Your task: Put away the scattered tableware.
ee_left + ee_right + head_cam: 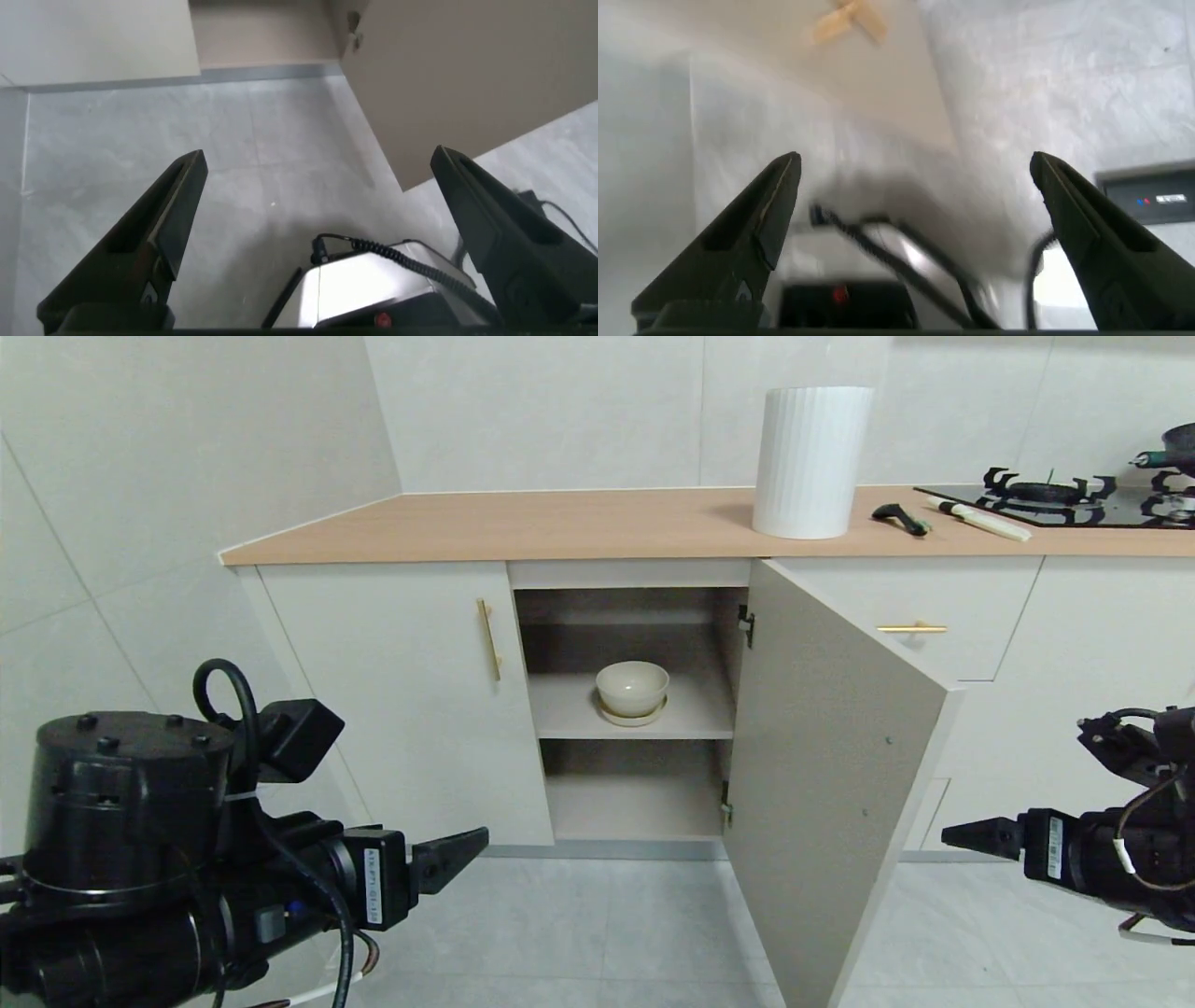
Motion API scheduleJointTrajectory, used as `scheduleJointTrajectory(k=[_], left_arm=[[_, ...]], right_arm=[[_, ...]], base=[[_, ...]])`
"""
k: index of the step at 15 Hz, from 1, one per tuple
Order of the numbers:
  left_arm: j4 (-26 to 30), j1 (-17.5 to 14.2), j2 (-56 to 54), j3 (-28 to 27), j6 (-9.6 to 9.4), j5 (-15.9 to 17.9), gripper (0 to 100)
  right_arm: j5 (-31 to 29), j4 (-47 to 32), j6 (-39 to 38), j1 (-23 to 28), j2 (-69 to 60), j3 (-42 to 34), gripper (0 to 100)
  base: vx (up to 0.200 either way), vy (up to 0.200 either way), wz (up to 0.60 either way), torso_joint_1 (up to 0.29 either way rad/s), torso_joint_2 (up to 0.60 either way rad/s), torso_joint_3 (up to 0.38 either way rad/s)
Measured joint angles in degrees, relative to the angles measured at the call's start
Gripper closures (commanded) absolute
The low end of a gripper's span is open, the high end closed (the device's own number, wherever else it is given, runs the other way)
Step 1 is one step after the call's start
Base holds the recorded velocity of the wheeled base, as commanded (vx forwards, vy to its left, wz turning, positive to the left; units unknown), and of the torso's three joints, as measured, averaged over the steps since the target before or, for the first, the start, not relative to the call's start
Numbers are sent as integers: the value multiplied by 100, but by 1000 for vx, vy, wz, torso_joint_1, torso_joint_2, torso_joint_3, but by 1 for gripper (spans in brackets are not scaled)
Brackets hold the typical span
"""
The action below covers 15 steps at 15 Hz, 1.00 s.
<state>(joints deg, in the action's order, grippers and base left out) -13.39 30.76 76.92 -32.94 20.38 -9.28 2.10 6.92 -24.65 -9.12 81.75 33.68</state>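
Left gripper (318, 161): fingers spread wide, nothing between them. It is held low over the tiled floor (607, 924), before the shut left door (392, 709).
Right gripper (915, 163): fingers likewise spread, nothing held. It is low, to the right of the open door (831, 775).
Bowl (633, 688): cream, upright, seated on a plate (633, 717) of the same colour. Both are well apart from either gripper.
Shelf (569, 709): the upper one inside the cabinet (630, 574), bearing plate and bowl near its middle.
Open door: hinged on the right of the opening, swung out toward the robot.
Handle (488, 639): a brass bar, upright, on the shut left door.
Counter (560, 523): a wood-coloured top above the cabinet.
Cylinder (810, 462): white, ribbed, upright on the counter above the open door.
Tool (901, 518): black-handled, lying just right of the cylinder.
Utensil (980, 518): long and pale, lying beside the tool at the hob's edge.
Hob (1055, 504): black, at the counter's far right.
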Motion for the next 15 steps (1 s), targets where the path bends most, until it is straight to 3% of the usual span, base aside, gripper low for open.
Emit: scheduleJointTrajectory(k=[4, 9, 15], left_arm=[[-13, 0, 22, 0, 0, -2, 0], [-13, 0, 15, -11, 20, -2, 0], [-24, -2, 4, -57, 22, -20, 0]], right_arm=[[-43, 1012, -540, 405, 625, 9, 0], [-228, 2033, -756, 524, 1320, 66, 0], [-221, 2152, -764, 204, 1871, 507, 0]], base=[[0, 0, 0, 0, 0, 0], [0, 0, 0, 0, 0, 0], [0, 0, 0, 0, 0, 0]])
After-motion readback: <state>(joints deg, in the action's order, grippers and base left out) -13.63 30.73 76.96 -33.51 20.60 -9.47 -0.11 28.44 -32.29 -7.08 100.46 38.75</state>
